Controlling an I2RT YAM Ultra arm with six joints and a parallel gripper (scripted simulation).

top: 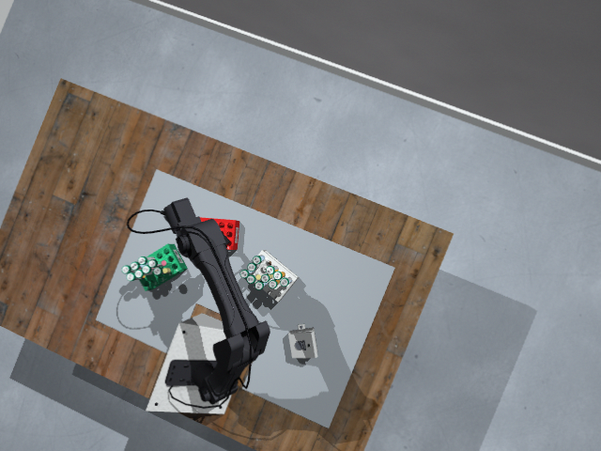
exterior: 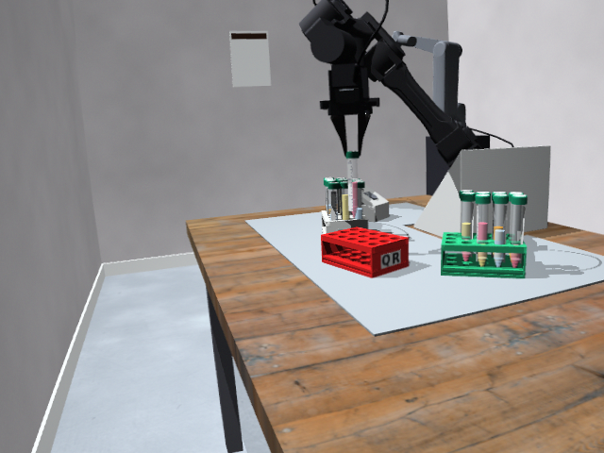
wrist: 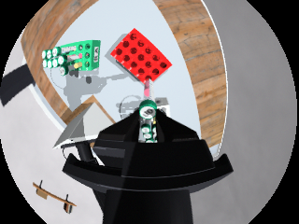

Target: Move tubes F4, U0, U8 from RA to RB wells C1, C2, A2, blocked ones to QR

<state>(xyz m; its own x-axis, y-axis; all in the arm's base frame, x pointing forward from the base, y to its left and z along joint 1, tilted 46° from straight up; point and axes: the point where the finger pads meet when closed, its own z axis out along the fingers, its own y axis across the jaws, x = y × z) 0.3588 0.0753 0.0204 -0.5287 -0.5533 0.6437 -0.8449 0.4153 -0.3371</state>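
My gripper (exterior: 352,153) (wrist: 148,112) is shut on an upright green-capped tube (exterior: 352,169) (wrist: 149,92) with pink contents; its cap lettering is too small to read surely. The tube hangs higher than the tubes of white RB (top: 285,292) (exterior: 336,226) (wrist: 166,105), in line with them in the exterior view. Its exact place over or beside RB is unclear; the arm hides it in the top view. RB holds several tubes. Green RA (top: 177,272) (exterior: 480,247) (wrist: 91,67) holds several tubes. Red QR (top: 235,246) (exterior: 377,259) (wrist: 155,75) shows open wells and no tubes.
The button box (top: 312,341) (exterior: 375,209) stands on the mat (top: 339,291) beyond RB, nearer the base side. A grey slanted panel (exterior: 507,180) (wrist: 84,126) stands by the arm's base. QR lies between RA and RB, farther from the base.
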